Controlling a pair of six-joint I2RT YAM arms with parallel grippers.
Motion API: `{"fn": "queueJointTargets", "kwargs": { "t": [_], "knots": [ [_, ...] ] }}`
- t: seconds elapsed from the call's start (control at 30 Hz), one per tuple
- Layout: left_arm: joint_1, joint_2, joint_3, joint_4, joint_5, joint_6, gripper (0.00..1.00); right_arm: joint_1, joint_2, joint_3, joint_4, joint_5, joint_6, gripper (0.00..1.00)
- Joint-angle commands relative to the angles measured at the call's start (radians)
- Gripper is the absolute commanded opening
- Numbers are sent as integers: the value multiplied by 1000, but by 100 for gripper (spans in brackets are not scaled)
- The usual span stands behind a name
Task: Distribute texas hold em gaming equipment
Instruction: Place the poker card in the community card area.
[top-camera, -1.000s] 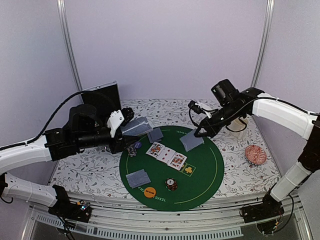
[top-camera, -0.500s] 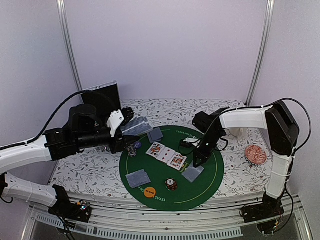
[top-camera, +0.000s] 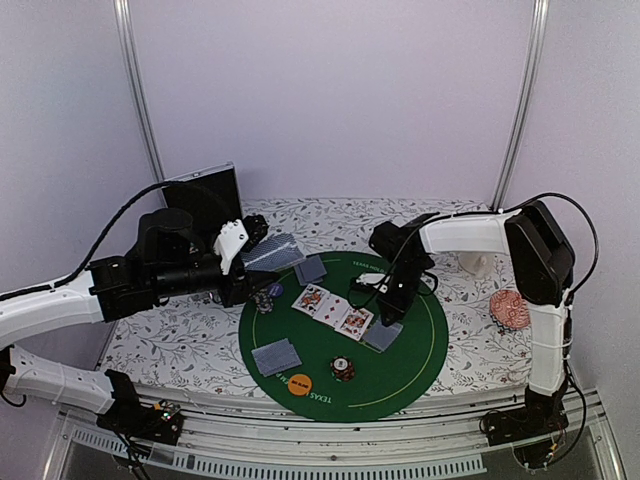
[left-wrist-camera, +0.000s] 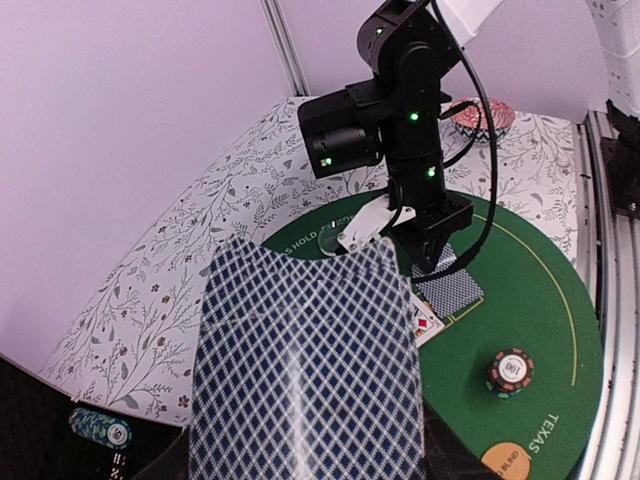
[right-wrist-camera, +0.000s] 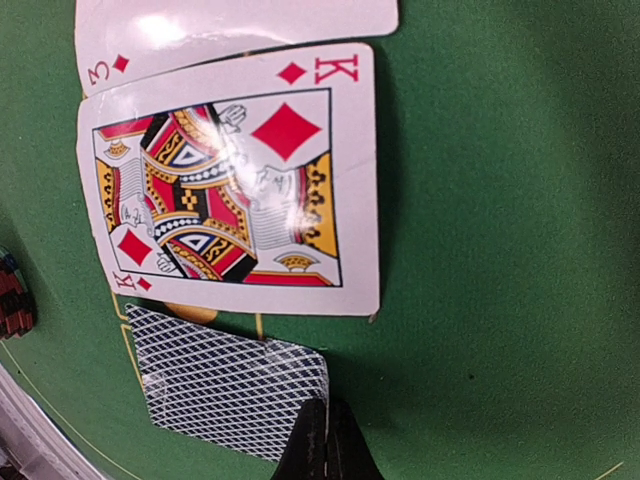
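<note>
My left gripper (top-camera: 255, 250) clenches the deck (left-wrist-camera: 305, 370). My right gripper (right-wrist-camera: 318, 440), jaws pressed together, sits at a face-down card (right-wrist-camera: 235, 385) low in its view. Dealing seems partly done; much deck remains.

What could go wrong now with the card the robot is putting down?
1. The right end effector is pinched at the edge of the face-down card, which lies right beside the king of diamonds. Pulling away could drag that card or nudge the king.
2. The left end effector holds a stack of cards up in the air. If the grip is loose, some might slide out and scatter.
</note>
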Motion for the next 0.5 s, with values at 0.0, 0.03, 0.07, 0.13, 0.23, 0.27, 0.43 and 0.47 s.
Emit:
{"fn": "queueJointTargets", "kwargs": {
  "t": [0.0, 0.03, 0.07, 0.13, 0.23, 0.27, 0.43, 0.47],
  "knots": [
    [-4, 4, -5, 24, -3, 5, 51, 15, 42, 29, -8, 71, -27, 3],
    [-5, 5, -5, 24, -3, 5, 51, 18, 45, 34, -10, 74, -32, 2],
    [-4, 5, -5, 23, -3, 5, 51, 22, 48, 37, -11, 75, -37, 2],
    [-4, 5, -5, 24, -3, 5, 51, 29, 52, 41, -16, 73, -45, 3],
    [-5, 4, -5, 24, -4, 4, 51, 38, 58, 43, -16, 73, -53, 3],
    [-5, 4, -5, 23, -3, 5, 51, 38, 59, 44, -17, 76, -54, 3],
    [-4, 4, -5, 24, -1, 5, 51, 43, 59, 55, -9, 72, -53, 5],
    [-4, 4, -5, 23, -1, 4, 51, 46, 60, 58, -8, 73, -56, 5]
  ]
}}
